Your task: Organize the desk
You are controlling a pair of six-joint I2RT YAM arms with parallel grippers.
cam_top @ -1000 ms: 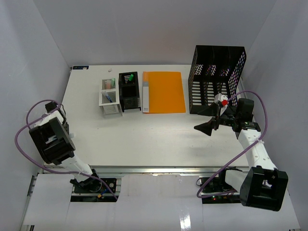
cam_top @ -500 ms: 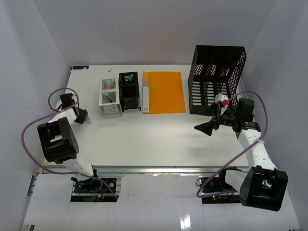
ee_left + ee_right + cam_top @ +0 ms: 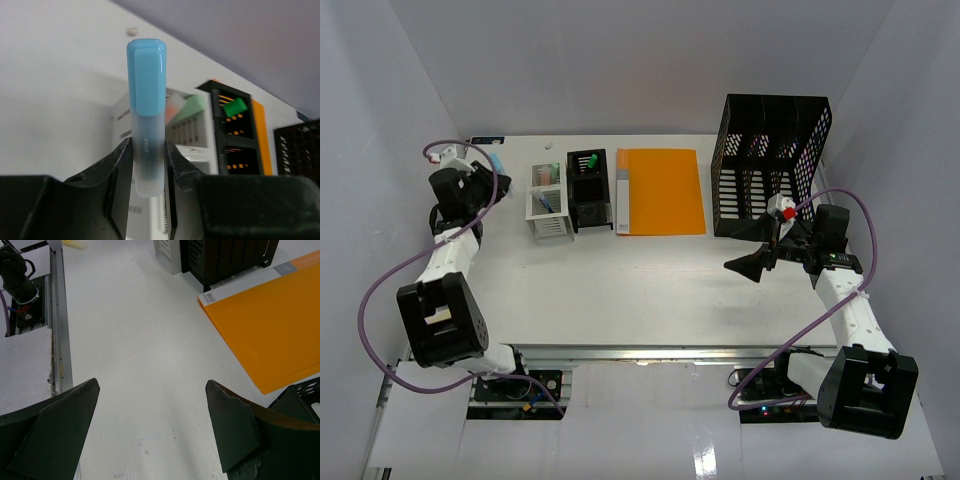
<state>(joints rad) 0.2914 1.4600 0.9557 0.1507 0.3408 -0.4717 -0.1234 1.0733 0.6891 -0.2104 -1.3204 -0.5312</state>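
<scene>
The desk (image 3: pixel 620 285) is a white tabletop with a metal rail at its front edge. My left gripper (image 3: pixel 486 176) hovers over its far left corner, shut on a light-blue highlighter (image 3: pixel 498 160). In the left wrist view the highlighter (image 3: pixel 146 100) stands upright between the black fingers, its cap up, with my left gripper (image 3: pixel 147 160) clamping its frosted lower body. My right gripper (image 3: pixel 746 248) hangs wide open over the right half of the desk, in front of the black mesh basket (image 3: pixel 770 165). Only bare desk (image 3: pixel 135 315) shows between the jaws of the right gripper (image 3: pixel 152 385).
A white pen organizer (image 3: pixel 546 203) and a black one (image 3: pixel 587 190) holding a green item (image 3: pixel 234 107) stand side by side at the back. An orange folder (image 3: pixel 662 190) lies flat to their right, reaching toward the mesh basket. The front rail (image 3: pixel 57 315) runs along the near edge.
My left arm has swung from the near left side up to the far left corner, carrying the blue highlighter. The right arm has not moved.
</scene>
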